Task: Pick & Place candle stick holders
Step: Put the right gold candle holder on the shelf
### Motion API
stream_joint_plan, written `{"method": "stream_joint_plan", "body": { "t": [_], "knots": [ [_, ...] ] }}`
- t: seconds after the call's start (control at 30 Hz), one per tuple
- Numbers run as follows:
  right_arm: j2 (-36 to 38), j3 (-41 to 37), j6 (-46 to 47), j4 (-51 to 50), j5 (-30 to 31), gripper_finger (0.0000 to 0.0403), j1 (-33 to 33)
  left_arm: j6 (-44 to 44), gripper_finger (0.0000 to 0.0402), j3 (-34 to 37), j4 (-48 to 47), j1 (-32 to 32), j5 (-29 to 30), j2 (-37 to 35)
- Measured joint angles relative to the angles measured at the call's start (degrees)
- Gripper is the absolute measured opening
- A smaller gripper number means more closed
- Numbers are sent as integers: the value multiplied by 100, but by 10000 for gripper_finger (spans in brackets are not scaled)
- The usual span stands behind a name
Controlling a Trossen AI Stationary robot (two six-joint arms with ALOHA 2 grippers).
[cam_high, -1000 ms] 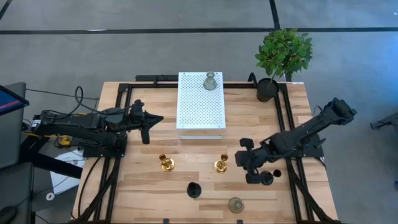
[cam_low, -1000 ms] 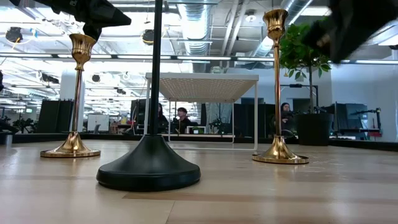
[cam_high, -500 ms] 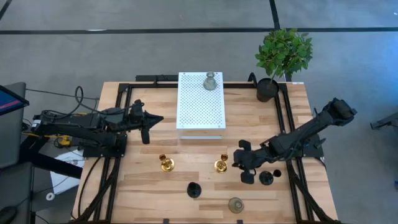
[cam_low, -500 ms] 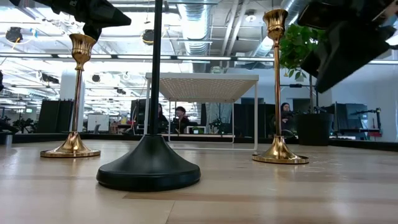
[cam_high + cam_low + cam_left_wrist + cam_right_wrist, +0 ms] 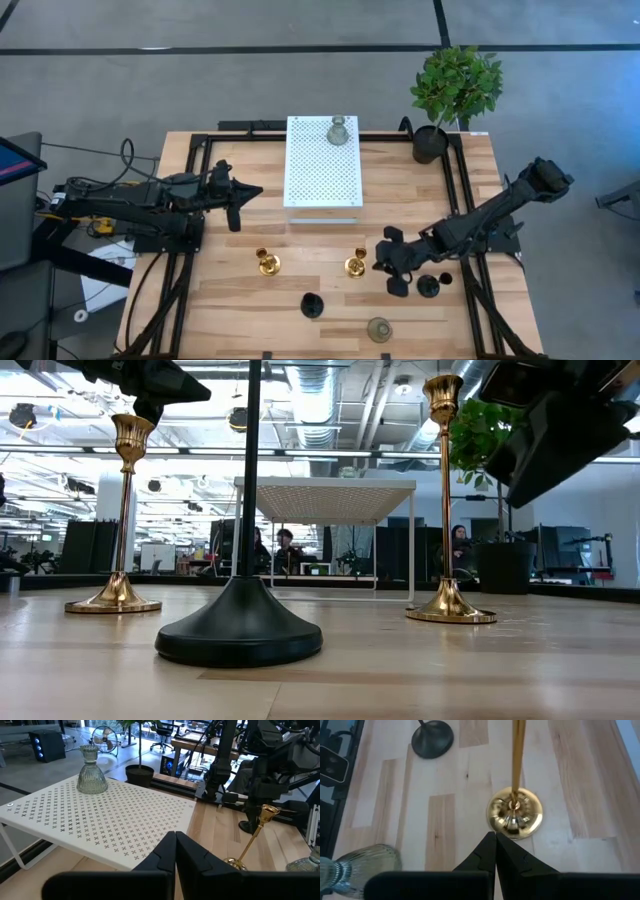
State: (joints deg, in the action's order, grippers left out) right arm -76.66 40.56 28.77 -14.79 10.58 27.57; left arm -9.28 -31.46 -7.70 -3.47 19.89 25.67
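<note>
Two gold candlestick holders point(image 5: 267, 262) point(image 5: 355, 265) stand on their round bases at mid-table. One black holder point(image 5: 313, 305) stands nearer the front edge, and another point(image 5: 428, 286) stands beside my right arm. One grey-green glass holder point(image 5: 379, 329) stands at the front edge, and another point(image 5: 338, 130) stands on the white perforated stand point(image 5: 320, 175). My right gripper point(image 5: 495, 836) is shut and empty, just right of the right gold holder's base point(image 5: 514, 815). My left gripper point(image 5: 240, 198) is shut and empty, hovering left of the stand.
A black pot with a green plant point(image 5: 455, 90) stands at the far right corner. Black frame rails point(image 5: 190, 260) run along the table's left and right sides. People sit in the room beyond the table point(image 5: 290, 545).
My right gripper has gone toward the table's left edge. It has left the black holder beside it and come toward the right gold holder. The black holder stays upright where it was. The low view shows more of the gripper now.
</note>
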Motion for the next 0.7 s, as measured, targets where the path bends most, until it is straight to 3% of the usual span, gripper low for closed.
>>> {"method": "stream_joint_plan", "body": {
  "t": [0.53, 0.7],
  "knots": [
    [0, 0, 404, 175, 4, 0, -441, 0, 8, 0, -2, -1, -1, 0],
    [0, 9, 298, 757, -21, 39, -470, 2, 8, 0, -7, 1, 1, 0]
  ]
}}
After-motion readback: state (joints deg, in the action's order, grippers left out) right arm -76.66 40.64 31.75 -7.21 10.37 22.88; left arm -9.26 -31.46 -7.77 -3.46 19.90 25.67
